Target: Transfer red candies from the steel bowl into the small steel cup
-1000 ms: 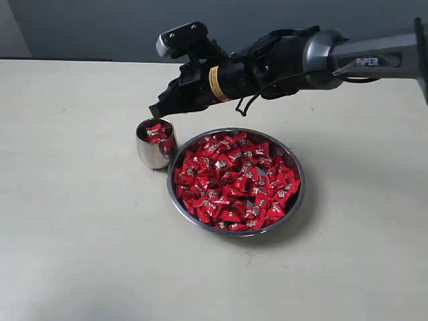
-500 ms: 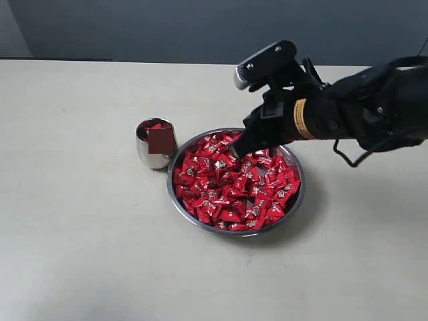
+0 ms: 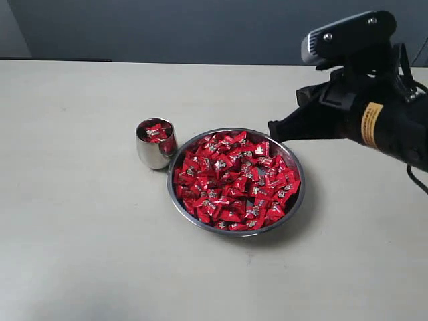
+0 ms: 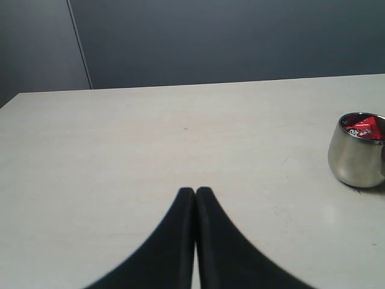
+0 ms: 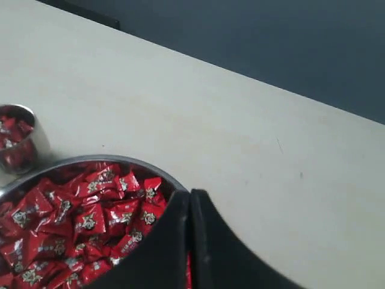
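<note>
The steel bowl [image 3: 235, 231] sits mid-table, heaped with red candies [image 3: 234, 180]. Touching its left side is the small steel cup [image 3: 154, 155], with a few red candies [image 3: 156, 131] inside. My right gripper [image 3: 273, 127] is shut, with nothing visible between its fingers, and hangs above the bowl's far right rim. The right wrist view shows its closed tips [image 5: 190, 194] over the bowl's rim [image 5: 90, 159], the candies [image 5: 90, 217] and the cup [image 5: 18, 141]. My left gripper [image 4: 195, 191] is shut over bare table, well away from the cup [image 4: 355, 159].
The pale table top [image 3: 80, 247] spreads wide on all sides of the bowl and cup. A dark wall [image 3: 200, 27] runs along its far edge. The right arm's black body [image 3: 381, 120] hangs over the table's right part.
The right arm has swung from above the cup, across the bowl, to the bowl's far right rim. Its gripper has stayed shut. Bowl and cup have not moved.
</note>
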